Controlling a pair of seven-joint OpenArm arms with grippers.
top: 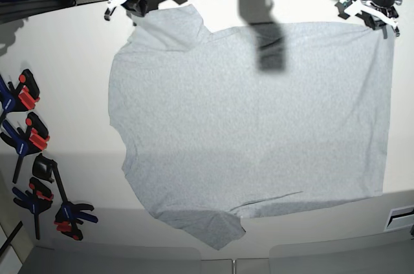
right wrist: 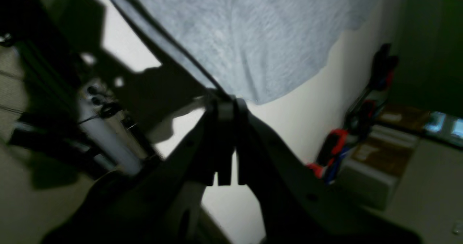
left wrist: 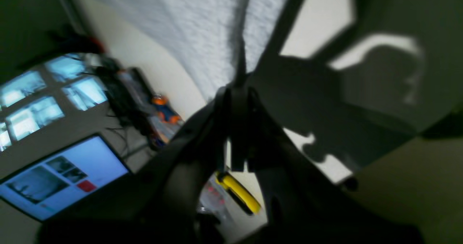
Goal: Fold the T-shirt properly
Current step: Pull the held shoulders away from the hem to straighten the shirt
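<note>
I saw T-shirt point(top: 252, 125) of matt, finely heathered grey cloth, table point(top: 65, 93) smooth matt white, clamps point(top: 29, 138) of glossy plastic.

The T-shirt point(top: 252, 125) covers most of the table point(top: 58, 61), with both arms at its far corners. Bare strips run down the left and along the near edge. Clamps point(top: 32, 158) crowd the left edge.
</note>
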